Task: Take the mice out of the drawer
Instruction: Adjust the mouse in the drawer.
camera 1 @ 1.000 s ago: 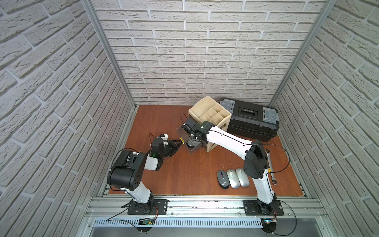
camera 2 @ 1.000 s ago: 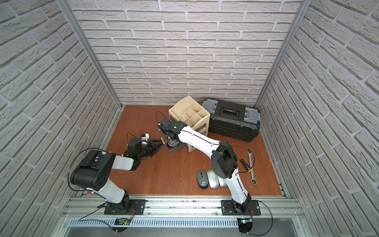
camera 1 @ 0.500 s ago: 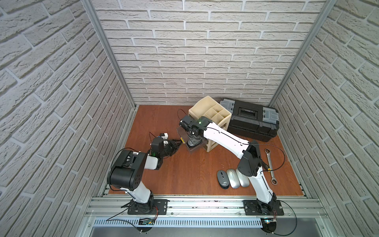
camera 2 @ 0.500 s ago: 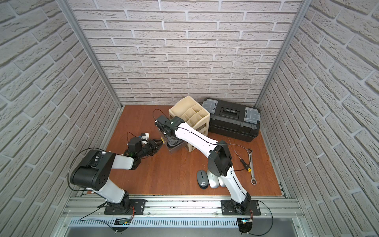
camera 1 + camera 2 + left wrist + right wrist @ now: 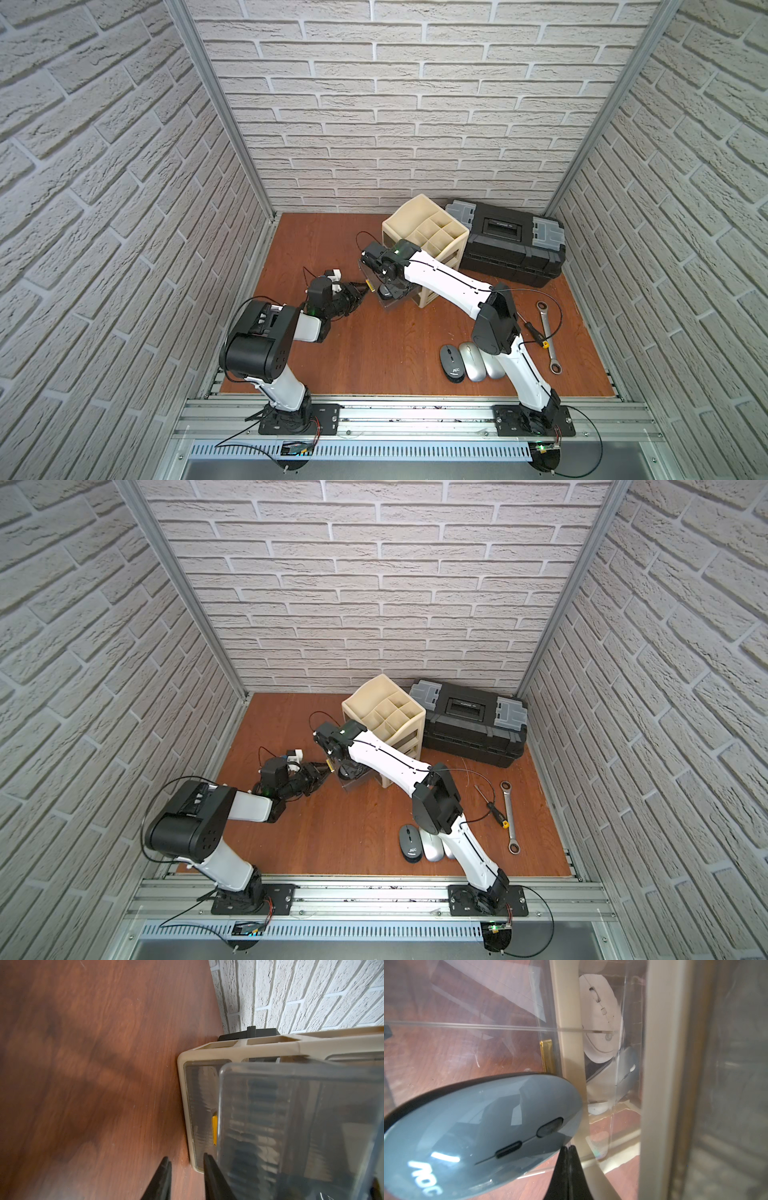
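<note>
The right gripper [image 5: 569,1153], closed and empty, is recorded as shifted further over the pulled-out clear drawer [image 5: 291,1095], beside the dark grey mouse [image 5: 477,1130] lying inside; the left gripper [image 5: 186,1156] is held part-open and empty; removal is judged pending.

In a top view you can read white "AOC" on the dark grey mouse [image 5: 451,362], toward five o'clock on the table [image 5: 374,353]. In the right wrist view the same "AOC" shows, slanting down to the right, on the second dark grey mouse [image 5: 477,1132].
</note>
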